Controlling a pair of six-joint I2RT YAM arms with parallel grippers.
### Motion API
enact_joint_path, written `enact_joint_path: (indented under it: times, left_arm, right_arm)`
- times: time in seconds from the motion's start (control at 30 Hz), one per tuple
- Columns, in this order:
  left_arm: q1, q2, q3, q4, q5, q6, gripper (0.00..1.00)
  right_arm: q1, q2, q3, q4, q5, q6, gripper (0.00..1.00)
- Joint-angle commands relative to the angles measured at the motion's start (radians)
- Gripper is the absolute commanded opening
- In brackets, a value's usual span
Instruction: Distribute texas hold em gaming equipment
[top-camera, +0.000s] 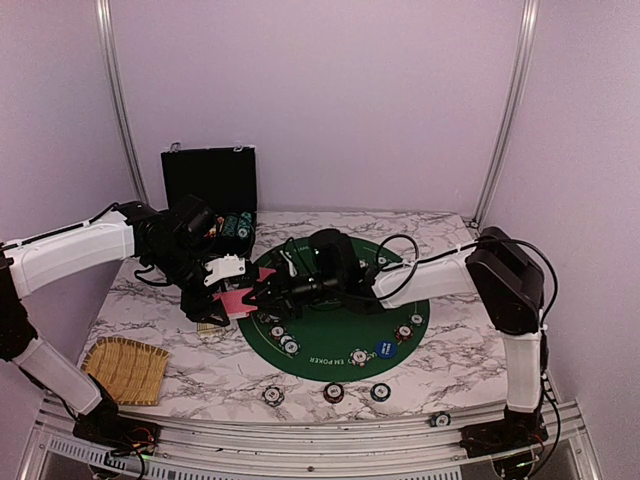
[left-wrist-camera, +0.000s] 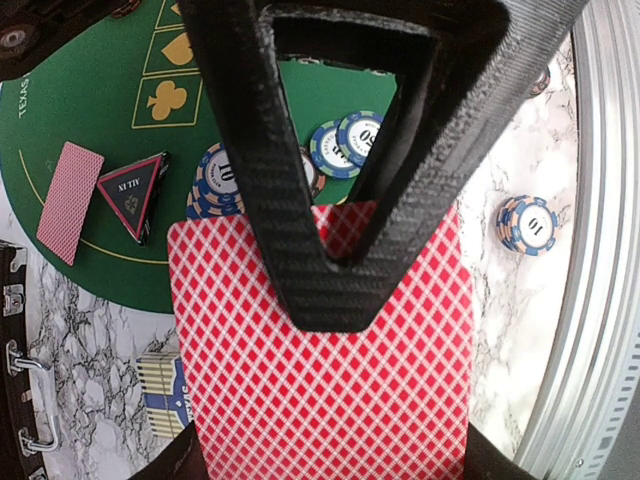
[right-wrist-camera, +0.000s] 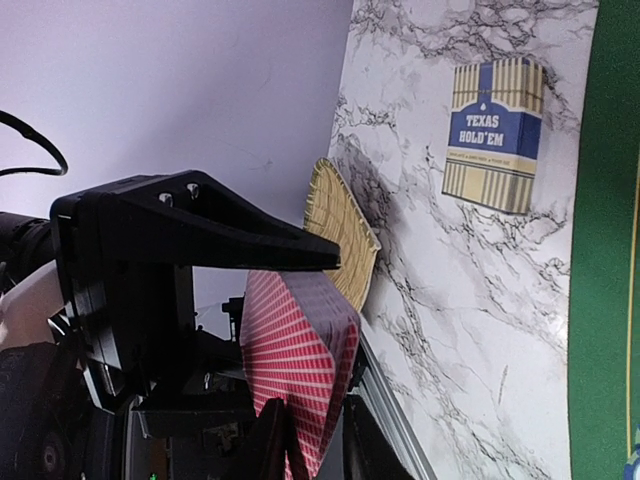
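Red lattice-backed cards (left-wrist-camera: 330, 380) sit pinched in ridged black left fingers (left-wrist-camera: 280, 180).

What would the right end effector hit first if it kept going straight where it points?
The red-backed cards pinched in the left end effector, just ahead of the right end effector; contact is unclear.

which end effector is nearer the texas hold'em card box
Left. Left end effector hovers beside the card box; right end effector is farther, at the green mat's edge.

Plain lilac walls (top-camera: 320, 100), metal corner rails (top-camera: 505, 110), marble-pattern tabletop (top-camera: 460, 360), even light.
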Motion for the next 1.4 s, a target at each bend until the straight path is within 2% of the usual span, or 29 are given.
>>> enact_joint_path:
  times: [0.0, 0.3, 0.4, 0.77, 1.1, 1.37]
  left_arm:
    - [0.005, -0.030, 0.010, -0.016, 0.014, 0.005, 0.38]
    - [0.005, -0.026, 0.007, -0.016, 0.003, 0.006, 0.38]
    - [0.005, -0.023, 0.004, -0.017, -0.004, 0.009, 0.38]
    - [0.005, -0.024, -0.006, -0.016, -0.024, 0.013, 0.38]
    - [0.005, -0.027, -0.006, -0.016, -0.041, 0.013, 0.38]
    - [0.007, -0.026, -0.006, -0.016, -0.035, 0.014, 0.38]
  right_arm:
    - [-0.018, -0.047, -0.031, -0.047, 0.013, -0.020, 0.17]
    - [-0.024, -0.078, -0.047, -0.041, 0.012, -0.010, 0.03]
    - [-0.028, -0.083, -0.076, 0.030, -0.005, 0.044, 0.00]
    - [-0.042, -0.082, -0.098, 0.090, -0.031, 0.100, 0.00]
    - [-0.186, -0.189, -0.262, 0.169, -0.076, 0.131, 0.00]
    - [-0.370, -0.281, -0.274, 0.014, -0.098, 0.025, 0.00]
